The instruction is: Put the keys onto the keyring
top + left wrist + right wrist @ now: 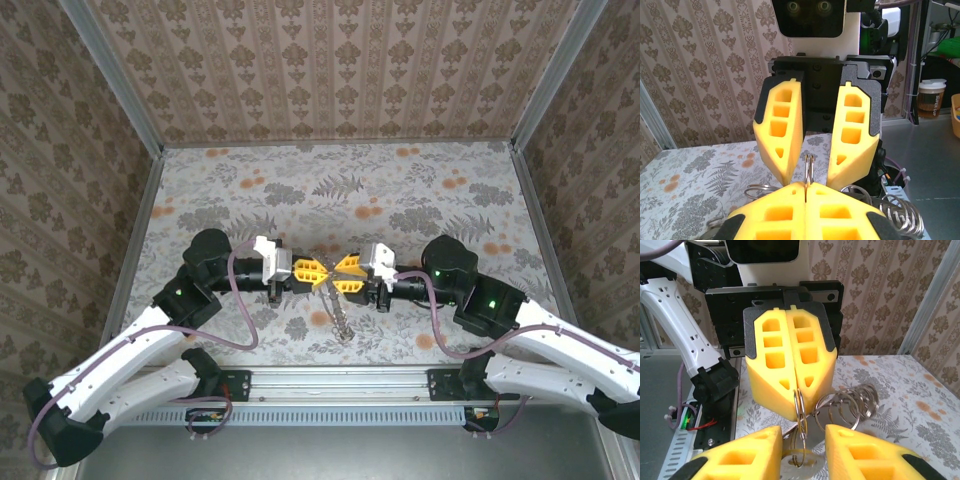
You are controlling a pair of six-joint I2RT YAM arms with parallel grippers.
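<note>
1. Containers. In the left wrist view we see a lidded cup (931,97) standing on a grey surface beyond the counter (250,190). The lid hides its contents.

2. Arm pose. From above, both arms reach inward from the near edge and meet nose to nose over the middle of the floral counter. The left hand (320,270) and the right hand (336,268) point straight at each other, tips nearly touching.

3. Left hand. Its yellow fingers (771,365) are pressed together along their length and clamped on the keyring (799,401), which juts from the tips toward the right hand.

4. Right hand. Its two fingers stand apart, and the keyring sits in the gap between their tips. We cannot tell whether either finger touches it.

5. Task items. The keyring is a thin silvery split ring, with two wire turns lying side by side. Of the keys (796,464) we see a flat, pale silvery head just below the ring, between the right hand's fingers and cut off by the lower edge. A coil of wire rings (852,399) hangs below the hands. In the overhead view, a thin silvery strand (340,318) runs from under the hands toward the near edge, too small to resolve.
</note>
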